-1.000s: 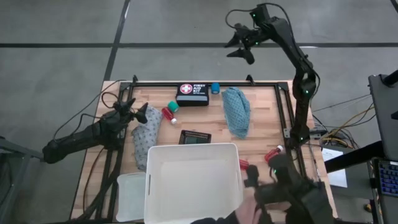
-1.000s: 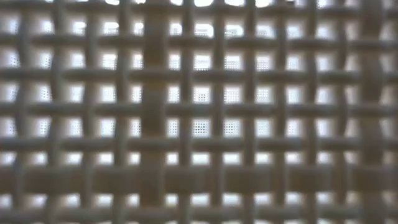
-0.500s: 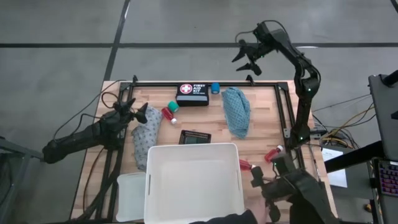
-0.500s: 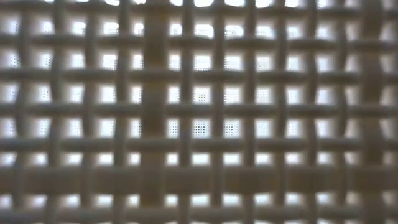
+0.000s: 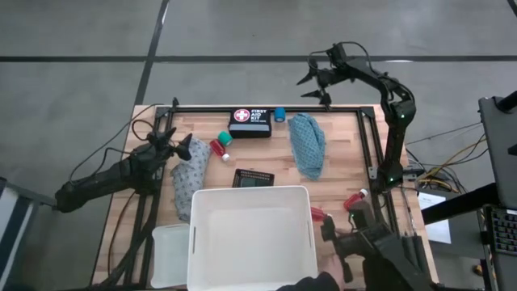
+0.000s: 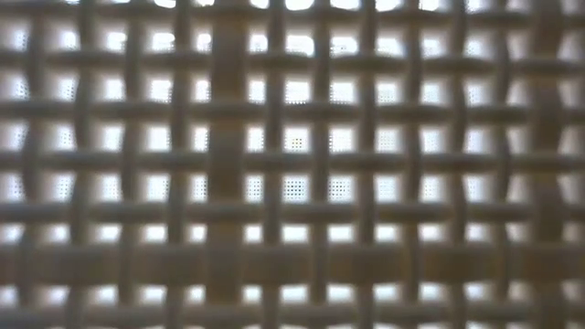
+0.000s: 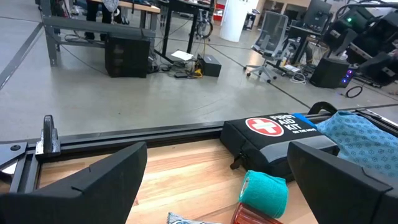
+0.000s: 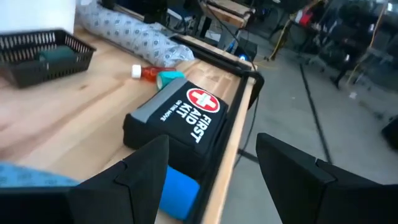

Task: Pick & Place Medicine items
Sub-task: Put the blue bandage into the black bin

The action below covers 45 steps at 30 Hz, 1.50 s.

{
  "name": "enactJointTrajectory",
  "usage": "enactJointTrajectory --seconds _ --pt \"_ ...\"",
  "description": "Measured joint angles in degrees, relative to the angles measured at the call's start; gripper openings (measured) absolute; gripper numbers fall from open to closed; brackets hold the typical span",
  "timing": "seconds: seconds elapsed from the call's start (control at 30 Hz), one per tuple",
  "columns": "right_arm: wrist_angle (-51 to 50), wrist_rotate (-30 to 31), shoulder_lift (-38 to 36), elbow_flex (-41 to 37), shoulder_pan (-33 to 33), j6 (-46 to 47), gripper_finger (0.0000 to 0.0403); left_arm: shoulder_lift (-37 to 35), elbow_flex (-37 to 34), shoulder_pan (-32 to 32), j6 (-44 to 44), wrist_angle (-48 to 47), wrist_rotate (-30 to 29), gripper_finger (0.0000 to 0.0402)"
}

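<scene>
- Left claw (image 5: 179, 146): fingers spread wide, empty, raised over the left edge of the wooden surface (image 5: 339, 174). Just beside it lies the grey patterned cloth (image 5: 190, 179): judged soft and light, best pinched at a raised fold.
- Just beyond that claw: a small red bottle with white cap (image 5: 220, 148), judged light, rigid, prone to roll, so grip across the body; and a thumb-sized green tub (image 5: 225, 136), judged light and slippery.
- The black first-aid pouch (image 5: 250, 122) and the small blue tub (image 5: 279, 114) lie below the right claw.
- The teal patterned cloth (image 5: 308, 144) lies near that claw: limp; take it at the bunched middle.
- Right claw (image 5: 321, 78): spread, empty, raised past the far edge.
- View differences: the low view shows only white lattice; the high view alone shows both claws; the right wrist view shows the black mesh tray (image 8: 42, 55).
</scene>
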Motion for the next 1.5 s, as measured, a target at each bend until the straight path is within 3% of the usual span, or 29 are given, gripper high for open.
enactJointTrajectory --seconds 0.1,0.33,0.63,0.8,1.0,1.5 --pt "1.77 1.60 0.00 -1.19 0.00 4.78 0.0237 -0.02 -0.01 0.01 0.00 0.00 -0.01 0.0393" --pt "3.27 1.89 0.77 -2.41 -0.95 5.11 0.0237 0.00 0.00 0.01 -0.02 -0.02 0.00 0.0393" --pt "9.56 1.83 7.73 -2.22 -0.45 16.18 0.0237 0.00 0.00 0.01 0.00 0.00 0.00 0.0393" --pt "11.11 4.53 7.94 -0.73 0.42 16.30 0.0237 -0.02 -0.01 0.01 0.00 0.00 0.01 0.0393" --pt "10.35 10.13 7.94 0.61 2.17 24.78 0.0231 -0.02 -0.01 0.01 0.00 0.00 0.01 0.0393" --pt "2.67 10.62 7.85 1.40 2.96 34.32 0.0230 -0.02 0.00 0.00 -0.01 0.00 0.01 0.0393"
